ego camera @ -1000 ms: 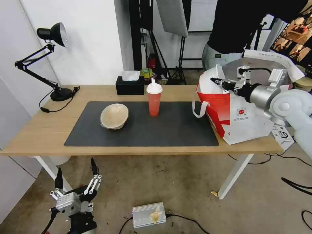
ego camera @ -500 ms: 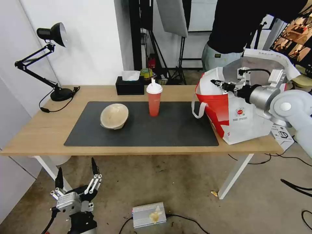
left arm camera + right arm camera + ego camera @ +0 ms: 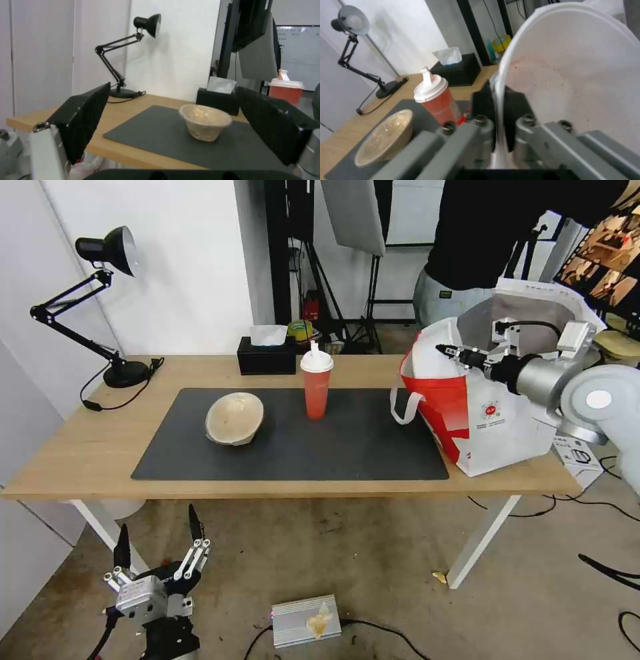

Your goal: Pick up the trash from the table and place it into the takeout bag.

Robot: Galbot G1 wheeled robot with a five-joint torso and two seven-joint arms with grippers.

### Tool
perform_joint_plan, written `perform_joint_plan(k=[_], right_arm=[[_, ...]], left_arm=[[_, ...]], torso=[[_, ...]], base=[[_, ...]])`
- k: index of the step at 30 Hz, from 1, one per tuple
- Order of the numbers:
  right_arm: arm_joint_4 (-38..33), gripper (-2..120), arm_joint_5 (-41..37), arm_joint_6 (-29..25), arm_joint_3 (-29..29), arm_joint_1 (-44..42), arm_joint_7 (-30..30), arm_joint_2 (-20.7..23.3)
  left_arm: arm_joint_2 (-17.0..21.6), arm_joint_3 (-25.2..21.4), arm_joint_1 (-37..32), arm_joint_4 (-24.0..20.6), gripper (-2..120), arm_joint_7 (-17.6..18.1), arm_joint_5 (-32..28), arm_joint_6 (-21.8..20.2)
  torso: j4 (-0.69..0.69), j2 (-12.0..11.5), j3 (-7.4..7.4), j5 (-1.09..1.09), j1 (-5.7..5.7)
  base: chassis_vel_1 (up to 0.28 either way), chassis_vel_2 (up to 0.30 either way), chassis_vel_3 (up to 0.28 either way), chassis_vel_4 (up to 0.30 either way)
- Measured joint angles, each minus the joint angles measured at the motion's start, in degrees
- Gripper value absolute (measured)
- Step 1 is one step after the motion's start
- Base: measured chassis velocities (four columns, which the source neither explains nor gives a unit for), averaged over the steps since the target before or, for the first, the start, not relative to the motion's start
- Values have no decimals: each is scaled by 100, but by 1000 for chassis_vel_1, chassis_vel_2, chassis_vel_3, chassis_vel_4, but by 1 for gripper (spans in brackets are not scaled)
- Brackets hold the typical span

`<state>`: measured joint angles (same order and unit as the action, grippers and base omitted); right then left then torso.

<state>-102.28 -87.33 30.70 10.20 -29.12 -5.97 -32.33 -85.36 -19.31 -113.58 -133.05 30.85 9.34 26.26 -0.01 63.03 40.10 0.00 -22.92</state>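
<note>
one white plastic bowl [image 3: 573,75], pinkish scraps inside, is clamped by its rim in the right pincer [image 3: 448,349], held at the open mouth of the takeout bag [image 3: 493,420] at the right end of the surface [image 3: 87,447]. two more pieces sit on the dark mat [image 3: 333,447]: the beige pulp bowl [image 3: 234,418] and the red drink cup [image 3: 316,384] beside it. below the surface's front edge, the left pincer [image 3: 157,537] hangs released, fingers spread.

We see open mat [image 3: 347,440] between the red cup [image 3: 316,388] and the takeout bag [image 3: 487,413]. The beige bowl [image 3: 234,418] stands well apart from the cup; the tissue box [image 3: 267,357] crowds just behind it, the lamp [image 3: 100,300] the far left corner.
</note>
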Motion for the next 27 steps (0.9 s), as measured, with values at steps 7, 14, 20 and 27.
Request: perform_joint_plan(k=[7,14,20,27], right_arm=[[-96,38,122,-19,73,-36,69,175],[-100,62,233,-27,89,-35,95,263],[-89,85,455,-27,73,4,155,366],[-122,100,651,-33,36,80,246,464]], left_arm=[[-17,22,-18,-20,100,0,35,6],[-12,24,-14,-26,100,0,37,8],[21,23,6,-29,100,0,29,8],[37,33,15,-38,100,0,26,8]], torso=[[0,0,0,0,0],[1,0,0,0,0],[1,0,0,0,0],[1,0,0,0,0]], base=[[0,0,0,0],[0,0,0,0],[0,0,0,0],[0,0,0,0]])
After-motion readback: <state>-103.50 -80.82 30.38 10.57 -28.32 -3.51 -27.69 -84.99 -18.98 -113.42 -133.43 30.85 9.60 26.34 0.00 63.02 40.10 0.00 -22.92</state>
